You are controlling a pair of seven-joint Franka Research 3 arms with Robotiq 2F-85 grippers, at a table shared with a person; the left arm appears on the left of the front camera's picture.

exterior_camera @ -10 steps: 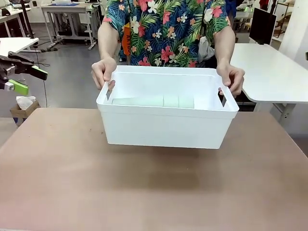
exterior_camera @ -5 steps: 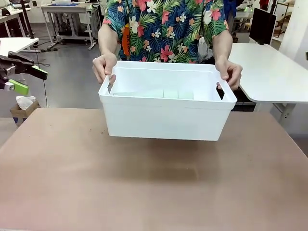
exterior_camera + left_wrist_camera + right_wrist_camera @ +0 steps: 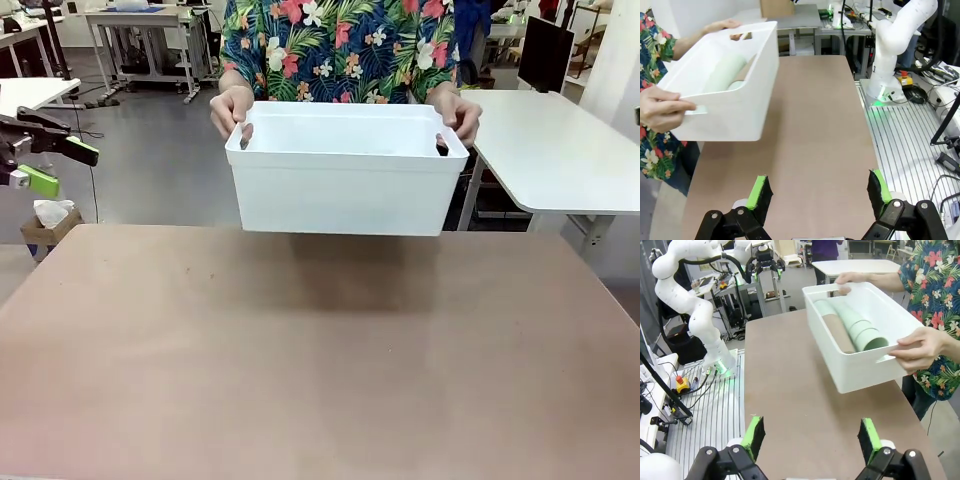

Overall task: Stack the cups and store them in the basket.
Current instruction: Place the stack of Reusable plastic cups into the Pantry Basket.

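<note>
A person holds the white basket (image 3: 340, 195) by both handle cutouts, in the air over the table's far edge. Inside it a stack of pale mint green cups (image 3: 856, 329) lies on its side, with a tan-brown cup (image 3: 836, 335) beside it. The left wrist view shows the basket (image 3: 737, 112) with a mint cup (image 3: 724, 74) lying in it. My left gripper (image 3: 58, 166) hovers at the far left, off the table, open and empty; its green pads (image 3: 760, 190) stand wide apart. My right gripper (image 3: 811, 436) is open and empty too, well back from the basket (image 3: 862, 374).
The brown table (image 3: 320, 350) stretches bare in front of me. The person's hands (image 3: 232, 108) grip the basket's short ends. A white desk (image 3: 560, 150) stands behind at the right, and a cardboard box (image 3: 45, 225) sits on the floor at the left.
The person has lifted the basket higher and drawn it back toward their body. Both grippers have stayed where they were, open.
</note>
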